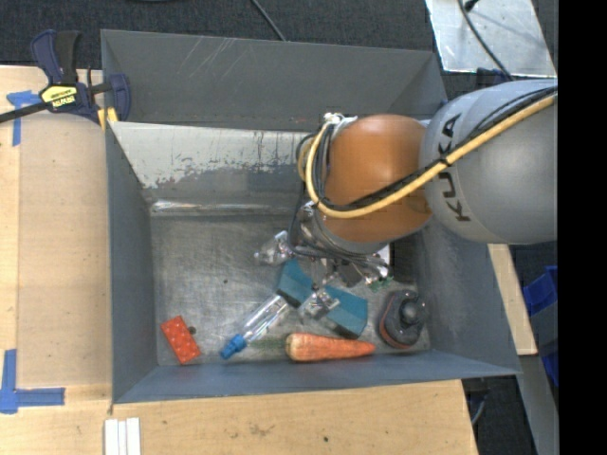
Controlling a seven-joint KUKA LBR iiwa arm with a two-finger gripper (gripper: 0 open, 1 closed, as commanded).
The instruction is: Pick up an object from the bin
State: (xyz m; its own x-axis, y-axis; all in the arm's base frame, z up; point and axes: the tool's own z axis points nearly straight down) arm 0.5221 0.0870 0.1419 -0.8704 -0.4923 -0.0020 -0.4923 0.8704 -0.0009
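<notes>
My gripper (298, 275) is low in the middle of the bin, under the arm's orange cover. It is open, with one metal fingertip (273, 250) up left and the other (322, 302) down right. A teal block (292, 282) lies between them, not clamped. A second teal piece (348, 314) lies just right of the lower fingertip. A clear tube with a blue cap (252, 329) slants away to the lower left. An orange carrot (328, 349) lies along the front wall below the gripper.
A red toy brick (179, 339) sits in the front left corner. A dark round thing with a red rim (402, 319) lies at the front right, and a white piece (381, 263) shows under the arm. The bin's left half has bare floor.
</notes>
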